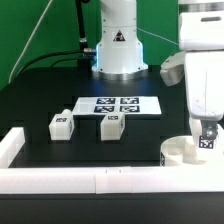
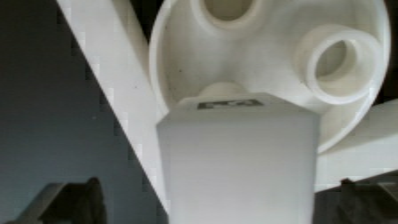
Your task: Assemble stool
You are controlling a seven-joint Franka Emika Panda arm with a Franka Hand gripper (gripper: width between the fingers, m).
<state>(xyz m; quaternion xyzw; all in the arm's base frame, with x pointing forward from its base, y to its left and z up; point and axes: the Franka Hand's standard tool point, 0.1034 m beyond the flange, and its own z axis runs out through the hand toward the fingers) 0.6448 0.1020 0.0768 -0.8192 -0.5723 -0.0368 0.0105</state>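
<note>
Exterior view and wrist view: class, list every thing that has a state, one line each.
Seat disc: flat on the table.
Two loose legs: lying on the table, apart.
Third leg: upright on the seat disc, between the fingers.
Fingers: open, either side of that leg.

Seat disc [image 1: 176, 153] w/ leg [image 1: 208, 142] upright

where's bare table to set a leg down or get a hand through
Free: the strip between the front rail and the two loose legs, and the gap between the legs and the seat disc. Crowded: the exterior view's right front corner, where the open gripper hangs around the upright leg.
</note>
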